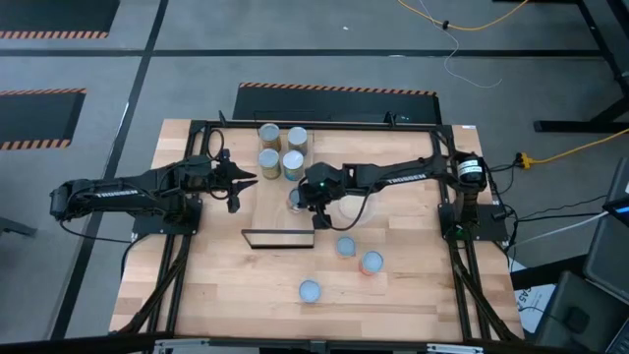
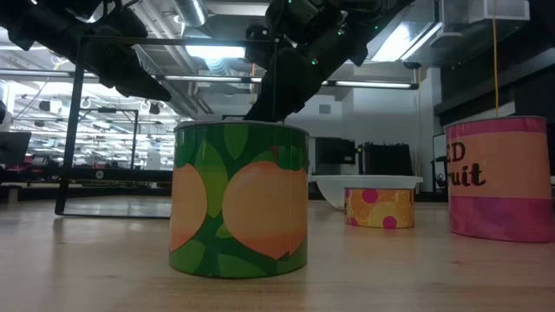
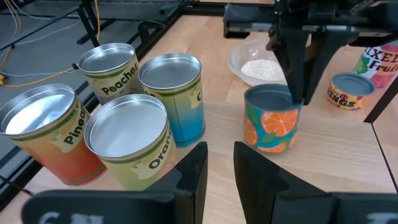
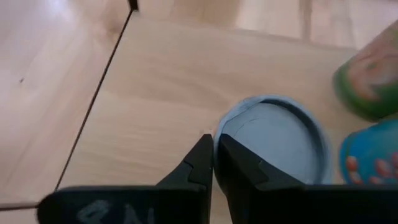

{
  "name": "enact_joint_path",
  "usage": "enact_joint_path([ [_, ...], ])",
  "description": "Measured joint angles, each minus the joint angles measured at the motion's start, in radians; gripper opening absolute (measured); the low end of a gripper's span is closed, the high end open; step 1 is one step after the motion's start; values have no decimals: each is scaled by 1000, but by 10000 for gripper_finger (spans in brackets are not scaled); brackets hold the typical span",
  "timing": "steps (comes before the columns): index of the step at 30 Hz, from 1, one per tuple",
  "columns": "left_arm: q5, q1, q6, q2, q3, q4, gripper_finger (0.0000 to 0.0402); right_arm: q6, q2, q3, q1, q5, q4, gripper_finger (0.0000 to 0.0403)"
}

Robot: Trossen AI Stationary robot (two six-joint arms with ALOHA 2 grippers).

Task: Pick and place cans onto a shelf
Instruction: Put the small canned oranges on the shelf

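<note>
Right gripper [image 4: 213, 163] pinches the rim of the orange-label can [image 3: 271, 119] on the shelf [image 4: 161, 93] — jaws narrow. Left gripper [image 3: 216, 163] waits nearby, slightly parted, holding nothing — facing 4 cans [image 3: 127, 140].

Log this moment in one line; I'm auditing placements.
right gripper: shut on orange-label can rim, shelf | left gripper: open, waiting by four cans

arms: two, matte black, jointed | marking: white TROSSEN lettering on forearms | right arm [image 1: 393, 177]: green light behind jaws | fingers [image 3: 193, 174]: dark, flat, tapered
</note>
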Motion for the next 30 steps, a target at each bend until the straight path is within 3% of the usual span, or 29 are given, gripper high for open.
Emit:
enact_joint_path([
  [30,0,0,0,0,0,1,71,34,11,0,-18,-78,11,35],
])
